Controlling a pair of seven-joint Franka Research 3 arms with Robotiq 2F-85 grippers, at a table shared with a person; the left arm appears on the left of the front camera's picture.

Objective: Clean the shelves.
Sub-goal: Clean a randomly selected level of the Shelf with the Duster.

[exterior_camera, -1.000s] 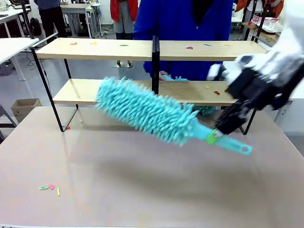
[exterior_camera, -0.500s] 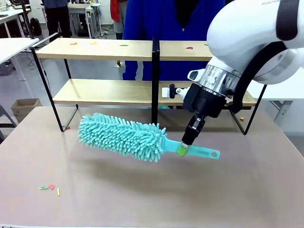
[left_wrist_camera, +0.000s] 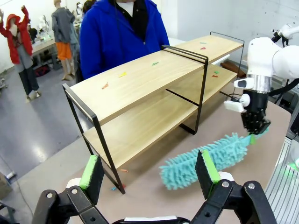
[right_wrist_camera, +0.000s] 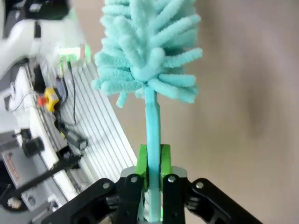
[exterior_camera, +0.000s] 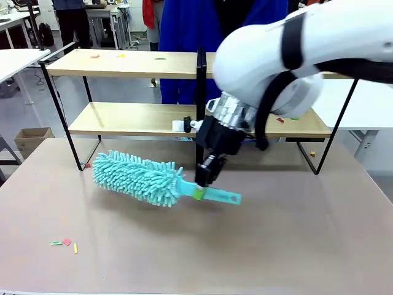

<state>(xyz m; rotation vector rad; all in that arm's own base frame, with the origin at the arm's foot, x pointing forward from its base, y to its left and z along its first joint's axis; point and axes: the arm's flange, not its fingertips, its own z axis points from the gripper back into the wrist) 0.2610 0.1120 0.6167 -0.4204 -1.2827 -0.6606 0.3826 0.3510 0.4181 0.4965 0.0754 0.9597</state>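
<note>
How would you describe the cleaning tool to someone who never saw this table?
Above the beige tabletop, in front of the shelves, the fingers of the right gripper hold a duster by its handle. Nothing else there is fluffy and turquoise.

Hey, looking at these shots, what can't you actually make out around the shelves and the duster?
- Front view: the shelves' right part sits behind the right arm.
- Front view: coloured scraps on the top board are too small to identify.
- Right wrist view: the duster's handle end is cut off below the right hand by the bottom edge.
</note>
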